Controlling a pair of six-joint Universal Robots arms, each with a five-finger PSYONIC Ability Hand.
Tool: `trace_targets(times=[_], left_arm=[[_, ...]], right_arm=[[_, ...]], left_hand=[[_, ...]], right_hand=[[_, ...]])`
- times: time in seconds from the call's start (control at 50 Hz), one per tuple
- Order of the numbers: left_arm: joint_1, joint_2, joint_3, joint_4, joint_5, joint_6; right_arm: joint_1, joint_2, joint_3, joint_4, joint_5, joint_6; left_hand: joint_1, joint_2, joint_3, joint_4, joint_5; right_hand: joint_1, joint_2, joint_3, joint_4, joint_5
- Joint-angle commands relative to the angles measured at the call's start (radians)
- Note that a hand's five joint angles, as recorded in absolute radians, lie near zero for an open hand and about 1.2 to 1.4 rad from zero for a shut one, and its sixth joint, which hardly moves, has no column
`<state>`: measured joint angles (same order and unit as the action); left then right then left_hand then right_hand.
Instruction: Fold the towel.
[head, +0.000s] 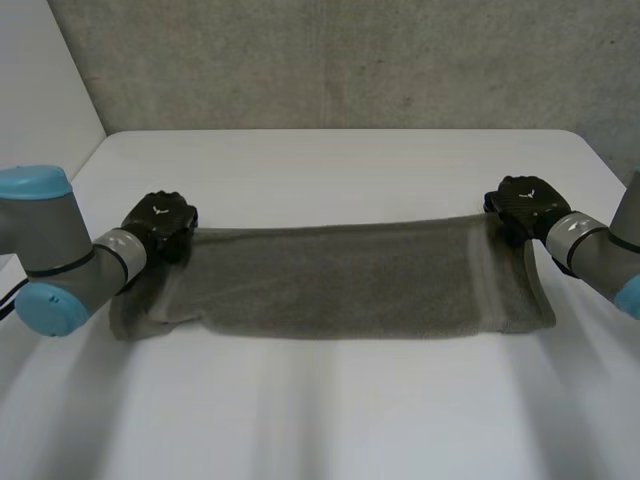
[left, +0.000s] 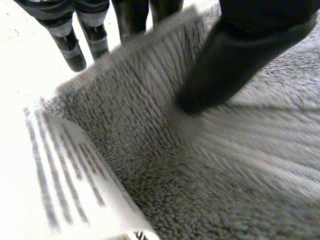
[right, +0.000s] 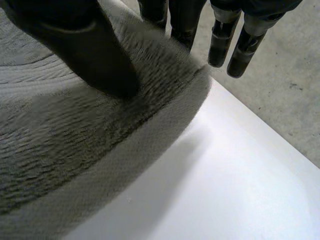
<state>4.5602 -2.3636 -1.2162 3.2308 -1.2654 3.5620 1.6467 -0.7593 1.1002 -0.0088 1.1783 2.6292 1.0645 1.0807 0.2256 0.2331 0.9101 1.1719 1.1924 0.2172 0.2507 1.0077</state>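
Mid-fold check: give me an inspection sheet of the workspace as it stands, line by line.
Surface: white table, with the cloth lying across it.
Job's things: grey towel, stretched sideways between the hands, its near edge resting on the table.
Clutter: nothing seen.
Hands: left hand pinches the towel's far left corner, thumb on top; right hand pinches the far right corner the same way.
Cables: nothing seen.
Surroundings: grey concrete wall behind the table.

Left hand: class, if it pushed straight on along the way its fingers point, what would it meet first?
The grey terry towel whose far left corner the black left hand pinches; just beyond its fingertips lies the bare white table, likely next, though depth is unclear.
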Motion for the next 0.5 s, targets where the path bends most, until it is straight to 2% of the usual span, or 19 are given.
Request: trace_targets(times=[0.02,0.04,0.06,0.28,0.38,0.5], left_arm=[[-0.001,0.010,-0.012,0.000,-0.011,0.003],[-0.001,0.010,-0.012,0.000,-0.011,0.003],[0.000,0.021,-0.019,0.000,-0.018,0.006],[-0.009,0.180,-0.138,-0.003,-0.034,0.012],[0.002,0.294,-0.241,-0.003,-0.025,0.008],[0.022,0.450,-0.412,0.003,-0.017,0.001]], right_arm=[[0.001,-0.005,0.009,-0.030,0.011,0.002],[0.001,-0.012,0.013,-0.037,0.011,0.002],[0.001,-0.012,0.014,-0.037,0.011,0.002],[0.001,-0.202,0.145,-0.063,0.011,0.051],[-0.011,-0.395,0.344,-0.051,-0.012,0.089],[-0.015,-0.506,0.503,-0.053,-0.017,0.083]], left_hand=[[-0.776,-0.792,-0.051,-0.059,-0.796],[-0.778,-0.794,-0.051,-0.059,-0.798],[-0.879,-0.896,-0.051,-0.059,-0.899],[-0.877,-0.894,-0.051,-0.059,-0.898],[-0.877,-0.894,-0.051,-0.059,-0.898],[-0.877,-0.894,-0.051,-0.059,-0.898]], right_hand=[[-0.790,-0.811,-0.043,-0.076,-0.801],[-0.997,-1.018,-0.043,-0.076,-1.008],[-0.997,-1.018,-0.043,-0.076,-1.008],[-0.997,-1.018,-0.043,-0.076,-1.008],[-0.997,-1.018,-0.043,-0.076,-1.008],[-0.997,-1.018,-0.043,-0.076,-1.008]])
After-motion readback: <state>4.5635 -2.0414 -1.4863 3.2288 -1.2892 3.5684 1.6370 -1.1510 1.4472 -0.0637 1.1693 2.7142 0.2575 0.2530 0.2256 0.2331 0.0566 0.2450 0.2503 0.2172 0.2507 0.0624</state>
